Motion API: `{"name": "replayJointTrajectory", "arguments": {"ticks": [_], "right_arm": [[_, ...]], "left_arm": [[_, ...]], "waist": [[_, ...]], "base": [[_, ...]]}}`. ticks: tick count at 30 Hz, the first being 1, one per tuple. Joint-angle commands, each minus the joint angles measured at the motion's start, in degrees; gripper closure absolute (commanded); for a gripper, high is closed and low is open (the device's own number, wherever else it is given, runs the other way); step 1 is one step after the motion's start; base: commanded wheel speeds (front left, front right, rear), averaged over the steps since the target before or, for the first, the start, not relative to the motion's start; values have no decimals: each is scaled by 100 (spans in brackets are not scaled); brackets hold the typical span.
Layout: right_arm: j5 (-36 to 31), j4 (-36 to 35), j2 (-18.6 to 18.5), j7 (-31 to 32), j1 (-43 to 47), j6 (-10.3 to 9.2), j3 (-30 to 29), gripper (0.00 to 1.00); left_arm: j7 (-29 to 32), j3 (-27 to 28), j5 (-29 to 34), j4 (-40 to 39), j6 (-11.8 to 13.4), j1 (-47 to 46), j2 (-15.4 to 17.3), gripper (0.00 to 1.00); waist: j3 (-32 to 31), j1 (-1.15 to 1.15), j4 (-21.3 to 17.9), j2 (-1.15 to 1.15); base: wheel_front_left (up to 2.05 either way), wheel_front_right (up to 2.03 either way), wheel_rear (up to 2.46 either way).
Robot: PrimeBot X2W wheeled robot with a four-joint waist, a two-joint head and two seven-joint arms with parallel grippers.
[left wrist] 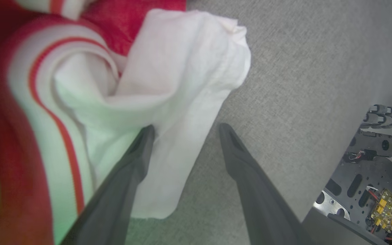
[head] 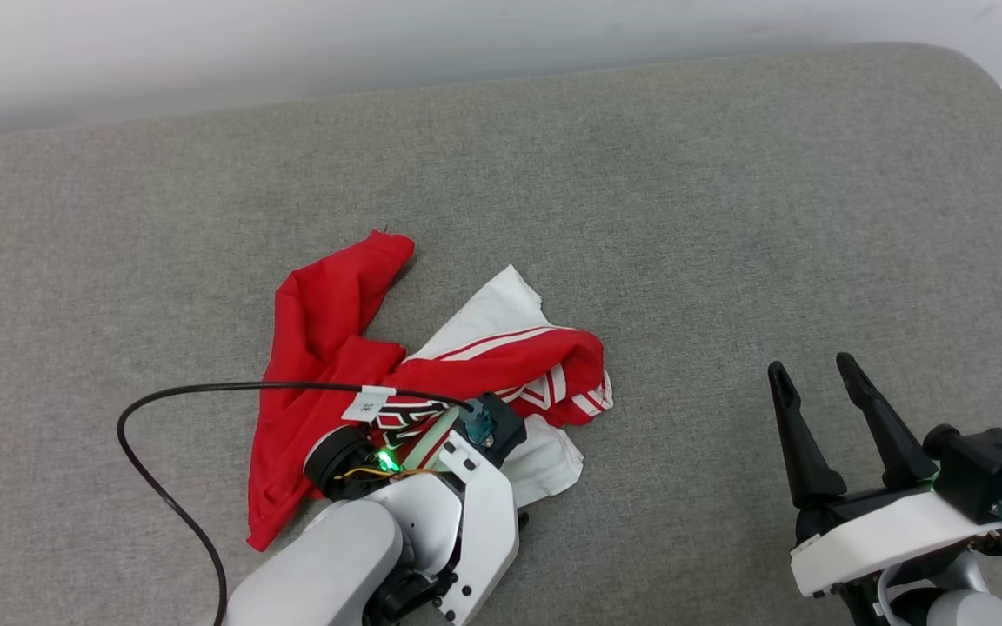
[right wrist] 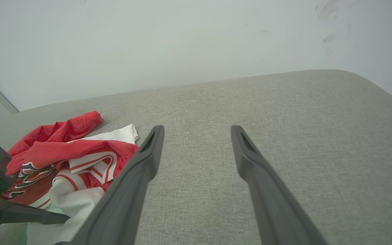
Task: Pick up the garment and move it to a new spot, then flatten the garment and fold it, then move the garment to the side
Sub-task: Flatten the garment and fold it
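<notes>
Nearest in the head view, the left arm's pale forearm (head: 353, 556) comes up from the bottom edge, with a green light (head: 388, 459) glowing at its wrist and a black cable (head: 162, 409) looping out to the left over the grey fabric surface (head: 727, 217). The wrist sits over the near edge of the garment (head: 327, 348) and hides the fingers from above. The left wrist view shows the left claw (left wrist: 186, 129) spread wide and gripping nothing: one fingertip (left wrist: 143, 146) meets a white fold of the garment (left wrist: 182, 68), the other stands over bare grey fabric, and a flap of white sleeve lies in the gap between them (a dark base plate with wiring (left wrist: 369, 190) sits at that view's lower right). At the lower right of the head view the right claw (head: 811, 365) is likewise wide open and empty, well apart from the garment, its fingers pointing up over bare surface.

Further out, the garment lies crumpled left of centre. Its red body is bunched and runs away to a point, a white sleeve with red stripe trim juts toward the far side, and black-and-white lettering shows partly beside the left wrist. Beyond it the grey surface runs bare to a rounded far corner against a pale wall (head: 379, 52)
</notes>
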Motion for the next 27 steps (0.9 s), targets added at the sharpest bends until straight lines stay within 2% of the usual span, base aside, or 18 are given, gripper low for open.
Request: {"name": "replayJointTrajectory", "arguments": {"ticks": [1,2,5,10,12,17,22,27], "right_arm": [[10,11,23,-47,-72,-4,-5,0],[9,25,23,-41,-73,-4,-29,0],[-2,58,29,-32,-28,-4,-104,0],[1,76,38,26,80,-4,-195,0],[9,81,41,57,117,-4,-224,0],[-16,90,48,110,199,-4,-282,0],[8,70,62,168,294,-4,-341,0],[34,14,69,233,367,-4,-364,0]], "left_arm": [[145,-161,-26,215,-56,221,42,73],[103,-178,-32,217,-62,221,33,100],[-149,-141,62,112,-89,144,84,100],[-677,58,282,-392,83,-25,243,100],[-835,182,352,-682,224,-3,358,100],[-1133,669,266,-1533,780,350,691,100],[-1213,1191,188,-2319,1434,922,1214,100],[-1157,1746,-164,-2707,2065,1788,1686,100]], "waist": [[-8,0,4,0],[-27,0,21,0],[-126,0,113,0],[-345,0,359,0],[-447,0,457,0],[-667,0,671,0],[-794,0,844,0],[-785,0,941,0]], "base": [[0,0,0],[0,0,0],[0,0,0],[0,0,0],[0,0,0],[0,0,0],[0,0,0],[0,0,0]]}}
